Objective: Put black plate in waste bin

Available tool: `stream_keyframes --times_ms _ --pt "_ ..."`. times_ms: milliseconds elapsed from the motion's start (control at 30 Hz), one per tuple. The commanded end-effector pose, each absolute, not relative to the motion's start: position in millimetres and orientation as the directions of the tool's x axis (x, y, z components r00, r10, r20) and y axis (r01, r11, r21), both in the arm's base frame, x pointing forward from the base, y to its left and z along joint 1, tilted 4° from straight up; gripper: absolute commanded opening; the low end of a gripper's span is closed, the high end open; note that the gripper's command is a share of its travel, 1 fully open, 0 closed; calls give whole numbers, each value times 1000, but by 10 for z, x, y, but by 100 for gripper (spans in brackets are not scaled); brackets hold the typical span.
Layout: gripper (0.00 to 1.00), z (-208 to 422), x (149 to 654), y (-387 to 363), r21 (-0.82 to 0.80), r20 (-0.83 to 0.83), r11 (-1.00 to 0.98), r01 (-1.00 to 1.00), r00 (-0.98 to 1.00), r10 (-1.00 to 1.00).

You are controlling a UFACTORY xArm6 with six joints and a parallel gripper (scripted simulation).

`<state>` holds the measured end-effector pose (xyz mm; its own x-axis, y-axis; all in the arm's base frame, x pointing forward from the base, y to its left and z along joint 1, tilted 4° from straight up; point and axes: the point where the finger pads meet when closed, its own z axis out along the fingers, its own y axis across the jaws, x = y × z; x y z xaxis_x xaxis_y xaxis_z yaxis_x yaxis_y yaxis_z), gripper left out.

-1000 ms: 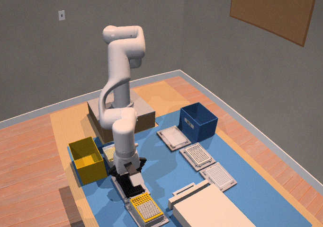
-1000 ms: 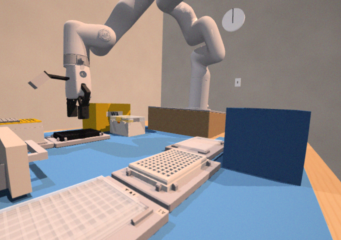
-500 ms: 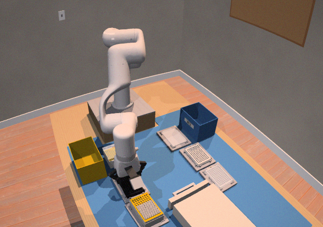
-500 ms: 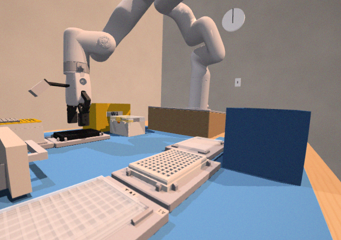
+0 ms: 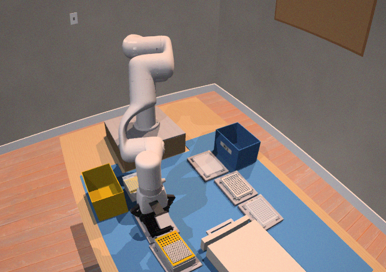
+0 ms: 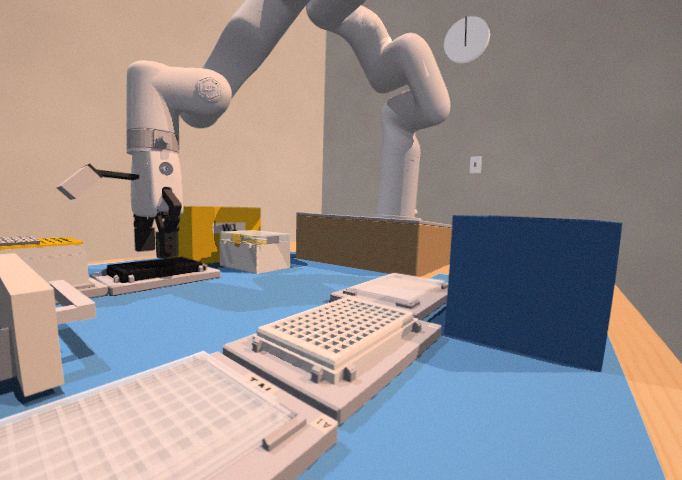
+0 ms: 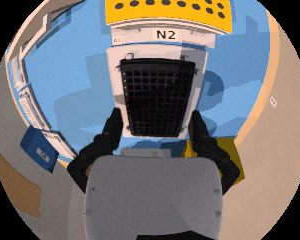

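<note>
The black plate [image 7: 157, 95] is a flat, dark grid of small wells lying in its pale nest [image 6: 156, 279] on the blue surface [image 6: 466, 407], beside the yellow bin [image 5: 105, 191]. The claw [image 7: 156, 135] hangs just above it, spread wide and empty. From the top view the arm hides most of the plate.

Arm folded forward, wrist vertical; gripper [image 6: 156, 236] pointing straight down, fingers spread wide, holding nothing.

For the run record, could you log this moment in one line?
phase: approach | gripper: open, empty, above black plate | plate: in nest | W1: upright
</note>
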<state>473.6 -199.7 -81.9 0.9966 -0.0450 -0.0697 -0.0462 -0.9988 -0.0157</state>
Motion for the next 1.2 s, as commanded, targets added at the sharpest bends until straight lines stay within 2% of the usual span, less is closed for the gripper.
stream_keyframes --times_ms 0,1167 --pt "100 -803 4753 -2005 -14 -66 -999 -46 997 -45" --pt "100 -1002 4739 -2001 -14 -66 -999 -46 997 -45"
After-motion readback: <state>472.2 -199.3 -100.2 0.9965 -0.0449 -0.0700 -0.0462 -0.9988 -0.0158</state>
